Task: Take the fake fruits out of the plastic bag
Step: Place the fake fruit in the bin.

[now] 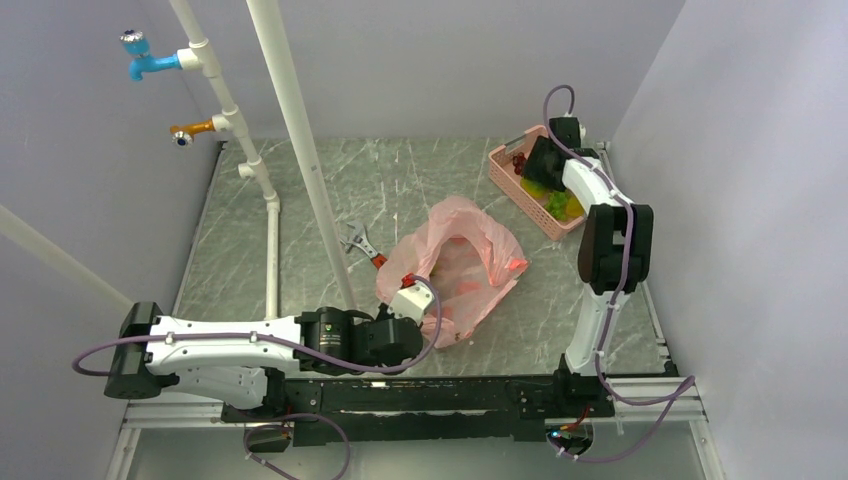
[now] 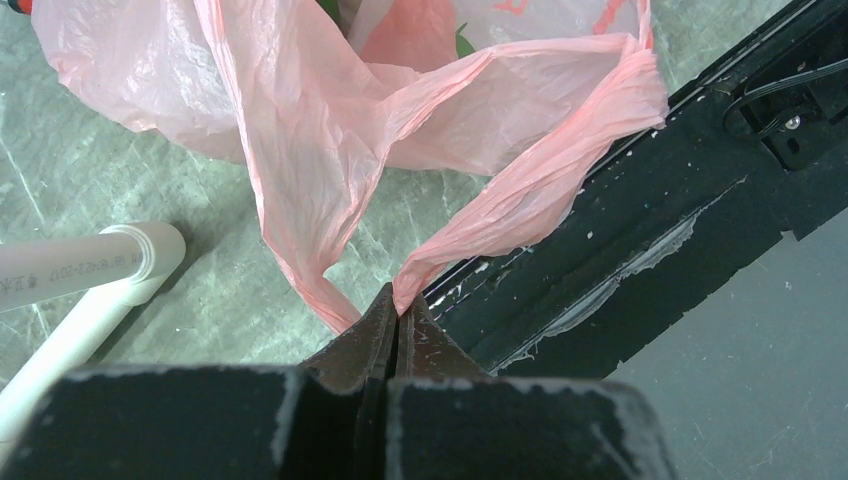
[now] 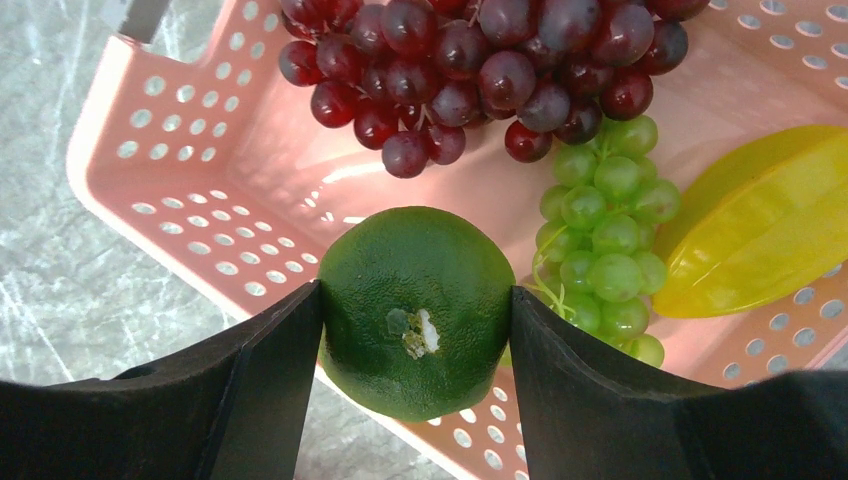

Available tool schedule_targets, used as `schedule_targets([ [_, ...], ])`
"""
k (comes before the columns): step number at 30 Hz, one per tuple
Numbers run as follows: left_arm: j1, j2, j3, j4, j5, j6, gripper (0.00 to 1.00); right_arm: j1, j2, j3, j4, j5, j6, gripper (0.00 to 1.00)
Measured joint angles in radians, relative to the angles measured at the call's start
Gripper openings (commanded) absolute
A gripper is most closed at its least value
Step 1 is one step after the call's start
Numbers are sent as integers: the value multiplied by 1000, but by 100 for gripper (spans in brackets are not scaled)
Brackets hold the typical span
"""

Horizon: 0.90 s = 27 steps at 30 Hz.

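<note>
The left pincer [image 2: 397,318] is pressed together on a thin strip of the plastic bag [image 2: 300,130]. Two bands of crinkled pink film run up from its tips to the body of the bag, which lies slumped on the grey marbled surface [image 2: 60,180] just ahead. In the wrist view a white pipe [image 2: 90,270] lies on the surface to the left of this pincer, and a black rail [image 2: 620,240] runs along the surface's edge to its right. From above, a red-handled wrench [image 1: 362,247] lies just left of the bag, well ahead of the pincer. What the bag holds cannot be made out through the film. The right pincer [image 3: 415,292], well apart from the left one at the far right corner of the surface, is clamped on a round green fruit [image 3: 400,260], one finger against each flank. The fruit sits over the near wall of a pink slotted basket [image 3: 180,170]; whether it touches that wall I cannot tell. Ahead of the pincer, inside the basket, lies the dark red-purple grape bunch [image 3: 470,70]. Just ahead and to its right lies the light green grape bunch [image 3: 605,250], touching the dark one. Farther right a yellow oblong fruit [image 3: 760,220] rests against the green bunch.
</note>
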Motion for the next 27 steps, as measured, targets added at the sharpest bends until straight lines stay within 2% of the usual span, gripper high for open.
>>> schedule_targets([
  [3, 0, 0, 0, -1, 0, 0, 0, 0, 27, 15, -15, -4, -9, 8],
  [10, 0, 0, 0, -2, 0, 0, 0, -3, 123, 52, -40, -35, -27, 36],
  [17, 0, 0, 10, -11, 0, 1, 0, -4, 124, 75, -58, -61, -48, 61],
  [27, 0, -24, 10, -11, 4, -5, 0, -4, 114, 63, -60, -78, -54, 76],
])
